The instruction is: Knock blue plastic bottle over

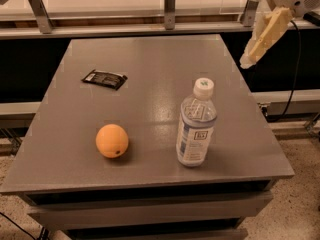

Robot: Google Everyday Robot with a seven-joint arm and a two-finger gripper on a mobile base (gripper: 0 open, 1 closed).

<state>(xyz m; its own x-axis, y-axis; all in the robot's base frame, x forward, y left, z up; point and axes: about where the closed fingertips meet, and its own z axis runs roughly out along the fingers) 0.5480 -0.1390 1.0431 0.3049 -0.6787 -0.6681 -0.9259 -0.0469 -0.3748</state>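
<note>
The blue plastic bottle point(196, 124) stands upright on the grey table point(150, 69), right of centre near the front. It is clear plastic with a white cap and a pale label with a dark square logo. My gripper point(252, 54) hangs at the upper right, above the table's right edge, well behind and to the right of the bottle and not touching it.
An orange point(112, 140) sits on the table to the left of the bottle. A black snack wrapper point(104, 78) lies flat at the back left. A rail with metal brackets point(170, 9) runs behind the table. A black cable point(295, 74) hangs at the right.
</note>
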